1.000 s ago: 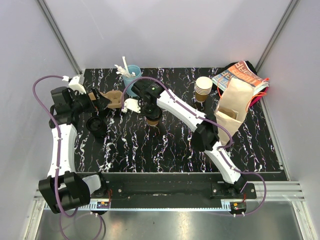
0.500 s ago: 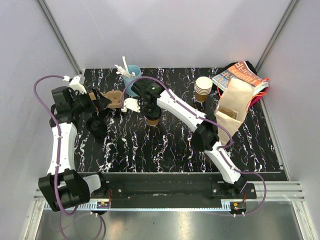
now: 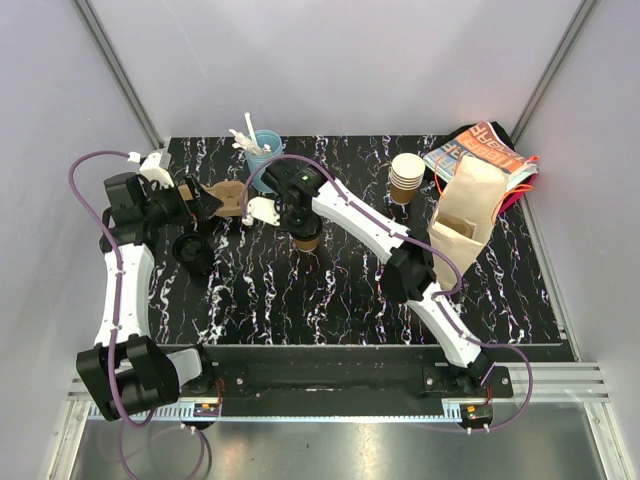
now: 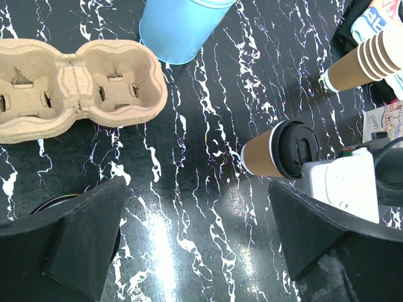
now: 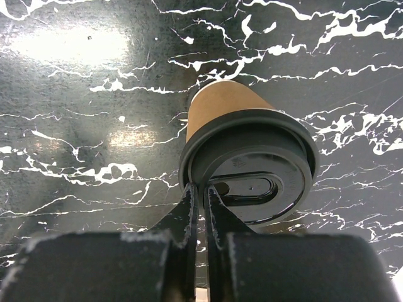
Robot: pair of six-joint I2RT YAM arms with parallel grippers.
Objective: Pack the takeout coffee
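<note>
The takeout coffee [image 3: 306, 238] is a brown paper cup [image 5: 223, 104] with a black lid [image 5: 252, 170], standing upright mid-table. My right gripper [image 5: 200, 187] is above it, shut, with both fingertips together on the near rim of the lid. In the top view that gripper [image 3: 298, 222] covers most of the lid. My left gripper [image 4: 196, 185] hangs wide open over bare table, holding nothing, with the cup [image 4: 261, 154] off its right finger. From above, the left gripper [image 3: 200, 204] is left of the cup, beside the carrier.
A tan paper bag [image 3: 465, 215] stands open at the right, with magazines [image 3: 485, 150] behind it. A stack of nested cups [image 3: 407, 177] stands left of the bag. A pulp cup carrier [image 4: 75, 85], a light-blue cup [image 4: 179, 28] and black lids [image 3: 190, 250] are at the left.
My left gripper has hardly moved. The right gripper stays shut against the lid and the cup has not visibly moved.
</note>
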